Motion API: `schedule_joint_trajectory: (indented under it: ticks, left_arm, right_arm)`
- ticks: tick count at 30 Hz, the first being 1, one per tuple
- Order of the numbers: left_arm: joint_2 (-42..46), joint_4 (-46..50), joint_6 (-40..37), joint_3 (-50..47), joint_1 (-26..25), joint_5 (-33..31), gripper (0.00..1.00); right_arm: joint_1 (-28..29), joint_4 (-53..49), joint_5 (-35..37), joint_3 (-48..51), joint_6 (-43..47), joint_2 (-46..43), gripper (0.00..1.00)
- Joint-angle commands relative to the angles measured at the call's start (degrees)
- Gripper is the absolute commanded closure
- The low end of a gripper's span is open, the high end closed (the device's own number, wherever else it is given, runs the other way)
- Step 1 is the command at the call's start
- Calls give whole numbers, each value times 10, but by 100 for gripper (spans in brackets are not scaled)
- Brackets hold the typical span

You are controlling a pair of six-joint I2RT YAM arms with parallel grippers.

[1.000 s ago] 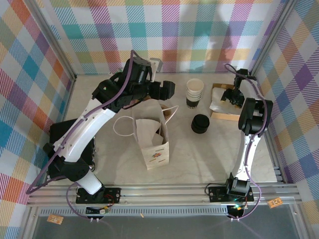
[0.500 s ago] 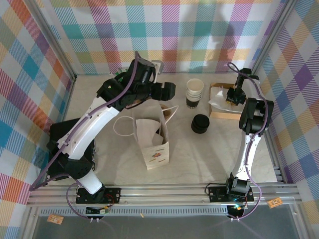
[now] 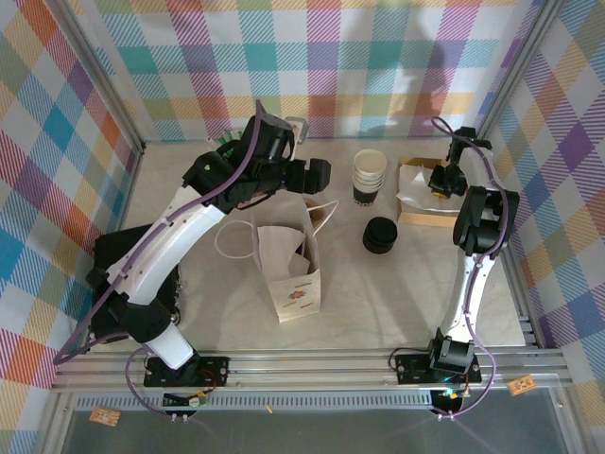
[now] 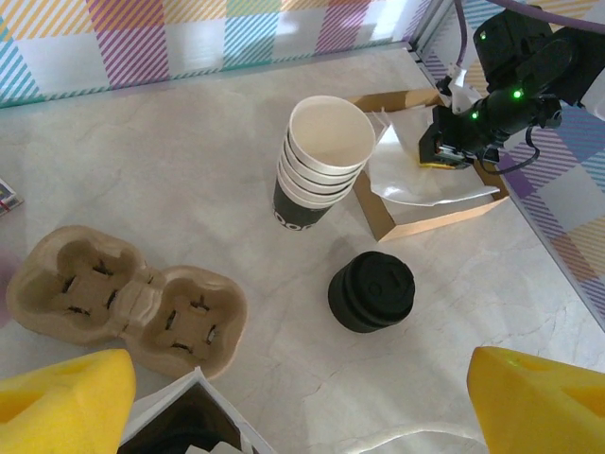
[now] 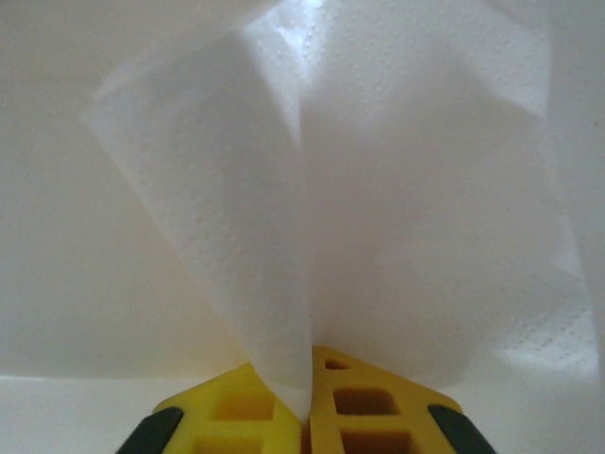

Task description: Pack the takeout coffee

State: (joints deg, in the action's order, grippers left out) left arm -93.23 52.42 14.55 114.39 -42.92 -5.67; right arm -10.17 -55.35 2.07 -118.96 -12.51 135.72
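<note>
Our right jaws have just clamped on a white napkin (image 5: pixel 397 236) in its box (image 4: pixel 430 218); left jaws hang apart, so we judge the takeout coffee (image 4: pixel 371 291) waits unpacked on the tabletop (image 4: pixel 189 189)

The left arm (image 3: pixel 170 241) and right arm (image 3: pixel 465 288) share white tubular links, black joint housings and trailing purple cables (image 4: pixel 459 38), with green lights (image 4: pixel 515 95) on the right wrist, plain yellow fingers (image 4: pixel 66 397) on the left end effector (image 4: pixel 302 402) and square-pocketed yellow ones on the right end effector (image 5: pixel 308 416).
</note>
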Motion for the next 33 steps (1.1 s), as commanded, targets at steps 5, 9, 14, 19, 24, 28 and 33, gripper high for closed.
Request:
schedule_joint_trajectory:
  ticks: [5,9,14,19,24,28,33]
  left_arm:
    - [29,2,-11,-6,3,-7,9]
    - [30,0,-13,-6,3,-5,9]
    - [36,-10,-25,-9,3,2,9]
    - [44,-20,-23,-14,3,12,9]
    - [52,-32,-20,-13,3,32,9]
    - [49,-32,-35,-1,-1,55,10]
    - [3,21,-126,81,-54,4,10]
  right_arm:
    - [-1,-20,-3,-21,-4,-10,100]
    - [0,-24,-1,-24,-9,-33,100]
    - [2,6,4,14,-15,-97,100]
    - [9,58,3,75,-15,-166,100]
    - [18,119,-12,152,-29,-241,100]
    - [24,149,-26,204,-51,-298,100]
    - [52,194,-57,285,-88,-394,100]
